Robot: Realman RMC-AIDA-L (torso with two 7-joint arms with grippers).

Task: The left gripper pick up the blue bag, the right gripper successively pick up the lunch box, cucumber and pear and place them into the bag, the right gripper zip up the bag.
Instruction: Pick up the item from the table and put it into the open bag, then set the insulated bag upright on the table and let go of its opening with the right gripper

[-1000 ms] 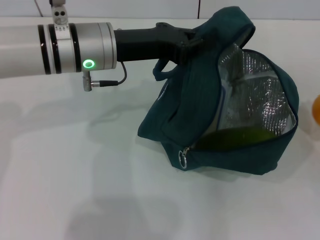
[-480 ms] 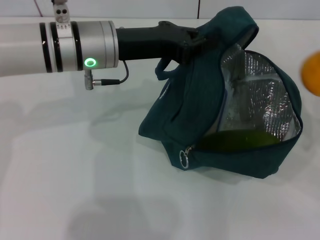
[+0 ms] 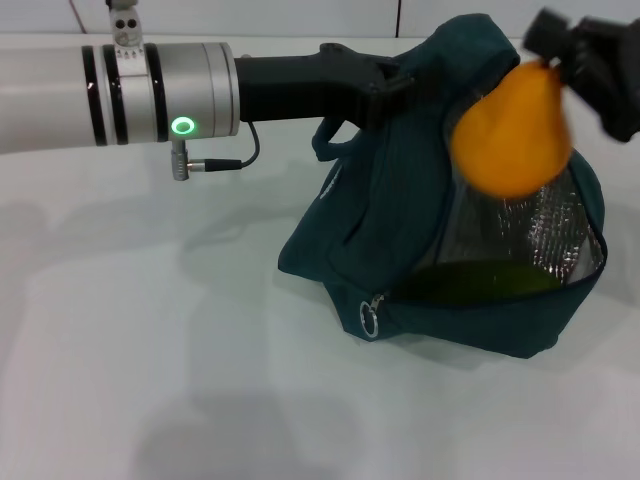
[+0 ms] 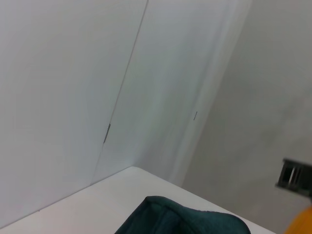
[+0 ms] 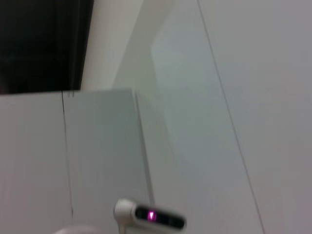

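Note:
The blue bag [image 3: 400, 230] sits on the white table with its mouth gaping toward the right, showing silver foil lining. My left gripper [image 3: 393, 87] is shut on the bag's top fabric by the handles, holding it up. The bag's top edge [image 4: 180, 217] also shows in the left wrist view. My right gripper [image 3: 560, 58] comes in from the upper right, shut on the narrow top of the orange-yellow pear [image 3: 511, 130], which hangs in front of the bag's opening. The green cucumber [image 3: 490, 280] lies inside the bag at the bottom. The lunch box is hidden from view.
A metal zipper ring [image 3: 370, 319] hangs at the bag's lower front corner. Bare white table [image 3: 150, 350] spreads to the left and front. The right wrist view shows only walls and a small white device [image 5: 148, 214] with a pink light.
The pear has swung in from the right edge, carried by my right gripper, and now hangs over the bag's mouth. The left arm and bag have barely moved.

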